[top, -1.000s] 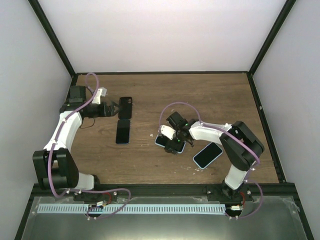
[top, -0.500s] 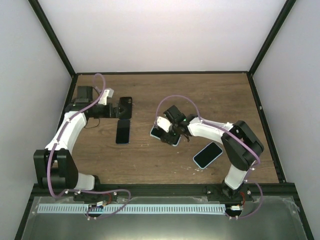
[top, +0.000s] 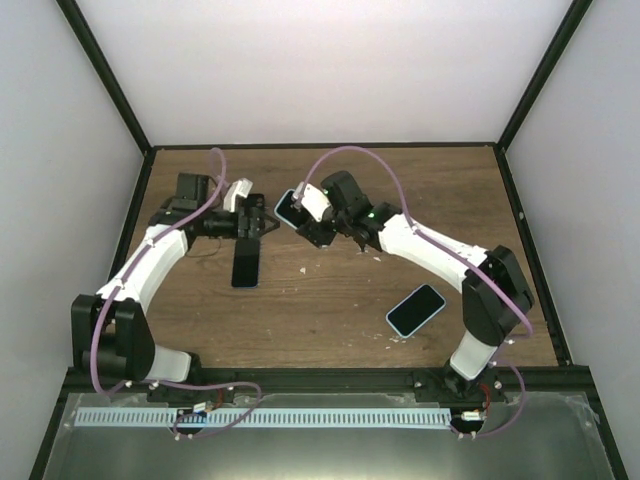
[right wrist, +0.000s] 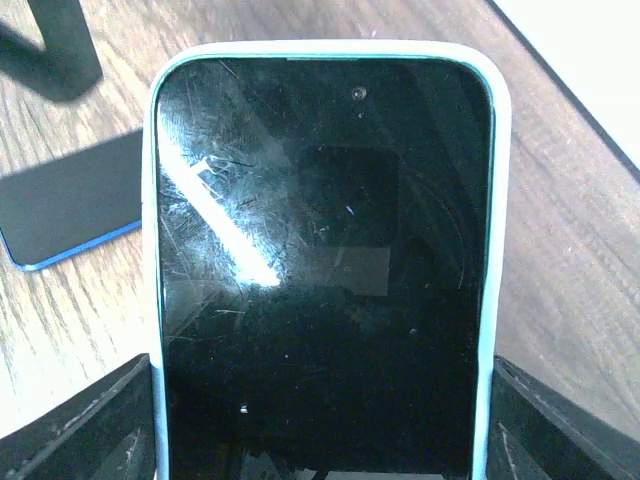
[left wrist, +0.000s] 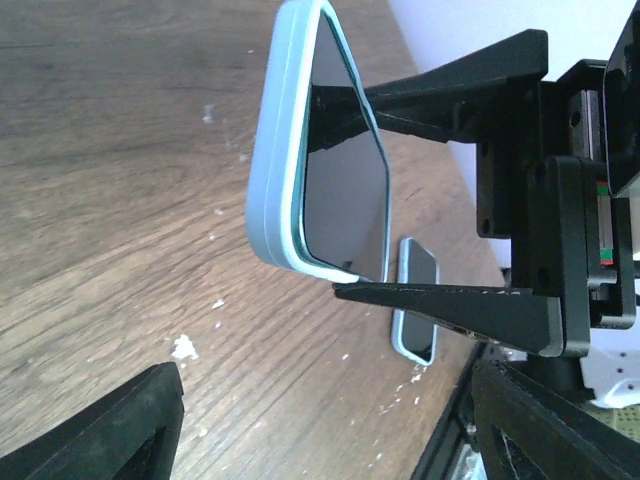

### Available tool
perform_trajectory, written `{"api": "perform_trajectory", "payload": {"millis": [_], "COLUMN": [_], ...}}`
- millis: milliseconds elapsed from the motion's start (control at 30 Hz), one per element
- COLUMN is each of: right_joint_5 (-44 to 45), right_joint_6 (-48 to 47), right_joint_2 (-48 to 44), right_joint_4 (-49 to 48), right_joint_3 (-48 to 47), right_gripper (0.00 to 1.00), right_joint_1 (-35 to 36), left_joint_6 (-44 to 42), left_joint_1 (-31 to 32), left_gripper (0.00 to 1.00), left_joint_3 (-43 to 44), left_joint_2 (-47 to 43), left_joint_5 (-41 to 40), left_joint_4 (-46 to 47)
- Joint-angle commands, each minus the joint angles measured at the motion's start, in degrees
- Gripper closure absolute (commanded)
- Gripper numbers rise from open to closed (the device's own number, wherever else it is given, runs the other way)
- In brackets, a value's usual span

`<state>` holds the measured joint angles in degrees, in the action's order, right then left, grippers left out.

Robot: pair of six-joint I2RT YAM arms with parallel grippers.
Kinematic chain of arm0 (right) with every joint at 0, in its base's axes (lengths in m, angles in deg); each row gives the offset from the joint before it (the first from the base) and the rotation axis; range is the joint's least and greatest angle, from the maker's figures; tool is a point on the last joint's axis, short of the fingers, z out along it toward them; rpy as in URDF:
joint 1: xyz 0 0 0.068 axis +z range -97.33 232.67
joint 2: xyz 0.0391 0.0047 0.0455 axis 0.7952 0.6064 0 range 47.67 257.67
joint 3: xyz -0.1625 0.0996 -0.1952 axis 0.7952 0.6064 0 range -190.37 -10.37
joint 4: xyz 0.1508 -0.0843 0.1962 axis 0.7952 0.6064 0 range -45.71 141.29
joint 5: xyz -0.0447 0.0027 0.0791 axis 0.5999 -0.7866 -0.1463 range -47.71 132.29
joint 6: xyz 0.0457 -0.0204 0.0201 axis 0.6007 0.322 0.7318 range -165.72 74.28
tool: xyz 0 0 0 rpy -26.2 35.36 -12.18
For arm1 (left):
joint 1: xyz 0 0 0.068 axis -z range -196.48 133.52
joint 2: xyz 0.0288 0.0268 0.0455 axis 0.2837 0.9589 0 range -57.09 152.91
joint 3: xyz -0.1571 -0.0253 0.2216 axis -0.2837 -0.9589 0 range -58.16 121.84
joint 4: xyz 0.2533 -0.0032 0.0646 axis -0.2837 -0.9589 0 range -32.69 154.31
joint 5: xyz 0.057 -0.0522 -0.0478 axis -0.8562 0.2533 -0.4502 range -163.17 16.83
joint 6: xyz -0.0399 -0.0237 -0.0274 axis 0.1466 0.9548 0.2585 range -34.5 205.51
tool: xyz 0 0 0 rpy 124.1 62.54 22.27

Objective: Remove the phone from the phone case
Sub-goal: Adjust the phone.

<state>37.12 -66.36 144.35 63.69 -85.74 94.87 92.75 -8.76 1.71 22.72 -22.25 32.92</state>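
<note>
A phone with a scratched black screen sits in a light blue case (right wrist: 322, 250). My right gripper (right wrist: 320, 430) is shut on the case's two long edges and holds it in the air, clear of the table. In the top view this cased phone (top: 289, 209) is at the back middle, just right of my left gripper (top: 262, 225). In the left wrist view the cased phone (left wrist: 315, 150) stands edge-on between the right gripper's black fingers (left wrist: 450, 310). My left gripper (left wrist: 325, 385) is open and empty, a short way to the left of it.
A dark phone with a blue edge (top: 246, 263) lies on the wooden table below the left gripper; it also shows in the right wrist view (right wrist: 70, 210). A second phone in a light blue case (top: 416, 310) lies at the front right.
My right gripper has lifted the cased phone off the middle of the table and carried it back and left, up to the left gripper. The left gripper has moved right towards it.
</note>
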Motion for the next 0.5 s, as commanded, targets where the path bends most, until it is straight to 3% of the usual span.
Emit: {"api": "perform_trajectory", "payload": {"millis": [0,333,467], "right_joint_5": [-2.32,-2.51,-1.75], "right_joint_6": [2.55,3.8,3.72], "right_joint_2": [-3.0,-4.16,-3.87], "right_joint_4": [-1.93,-2.17,-2.34], "right_joint_3": [-4.38,-4.68,-4.83], "right_gripper": [0.31,0.31,0.3], "right_joint_1": [0.99,3.71,4.26], "left_joint_6": [7.33,17.06,17.27], "left_joint_1": [0.35,1.58,2.72], "left_gripper": [0.22,0.41,0.58], "left_joint_3": [-0.85,-0.33,-0.36], "left_joint_2": [0.48,2.86,3.4], "left_joint_5": [5.42,6.93,7.1], "left_joint_4": [7.17,15.51,15.91]}}
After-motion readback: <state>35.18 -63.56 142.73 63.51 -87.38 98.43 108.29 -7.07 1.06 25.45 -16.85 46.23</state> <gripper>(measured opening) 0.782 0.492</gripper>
